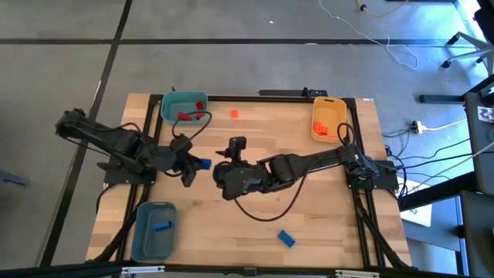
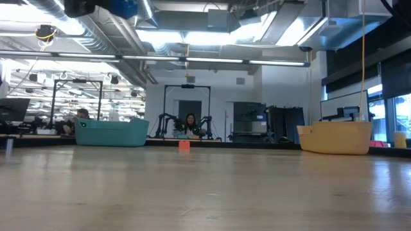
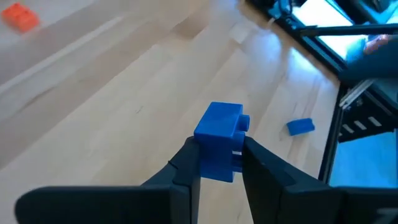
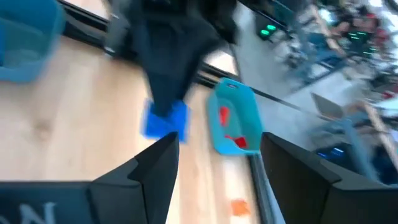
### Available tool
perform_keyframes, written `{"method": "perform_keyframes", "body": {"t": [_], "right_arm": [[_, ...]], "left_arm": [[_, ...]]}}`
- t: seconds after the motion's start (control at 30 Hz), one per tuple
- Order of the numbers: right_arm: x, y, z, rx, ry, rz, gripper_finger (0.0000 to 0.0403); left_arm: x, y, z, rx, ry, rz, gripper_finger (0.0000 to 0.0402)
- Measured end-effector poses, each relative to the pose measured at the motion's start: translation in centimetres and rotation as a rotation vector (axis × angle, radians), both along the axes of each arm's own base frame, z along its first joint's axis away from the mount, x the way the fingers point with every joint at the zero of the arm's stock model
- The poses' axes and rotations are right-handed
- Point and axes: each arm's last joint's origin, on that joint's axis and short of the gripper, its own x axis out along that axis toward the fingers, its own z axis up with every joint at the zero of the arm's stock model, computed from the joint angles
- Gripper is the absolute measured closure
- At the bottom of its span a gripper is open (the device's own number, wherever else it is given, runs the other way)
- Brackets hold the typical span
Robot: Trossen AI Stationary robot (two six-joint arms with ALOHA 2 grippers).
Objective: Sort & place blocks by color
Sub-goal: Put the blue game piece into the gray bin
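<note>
Both arms crowd the middle of the surface, the left gripper and right gripper nearly meeting there; the strip along the near edge lies open except one blue block toward the right

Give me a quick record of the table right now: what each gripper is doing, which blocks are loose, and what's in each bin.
left gripper: shut on blue block, above mid-table
right gripper: open, empty, facing the left gripper
loose blocks: orange block near the far edge; second blue block near the front edge
teal bin: red blocks
grey-blue bin: one blue piece
yellow bin: orange pieces
</note>
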Motion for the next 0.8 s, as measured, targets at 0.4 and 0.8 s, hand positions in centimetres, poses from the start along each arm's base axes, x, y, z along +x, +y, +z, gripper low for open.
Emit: {"method": "perform_keyframes", "body": {"t": [0.4,0.8], "right_arm": [[-0.9,-0.4,-0.3,-0.082,0.068,-0.087,0.0175],[-0.9,-0.5,-0.3,-0.084,0.073,-0.089,0.0175]], "left_arm": [[-5.2,-0.7,-1.2,-0.200,0.312,-0.073,0.0321],[-7.3,-3.4,-2.3,-0.397,0.614,-0.242,0.0321]]}}
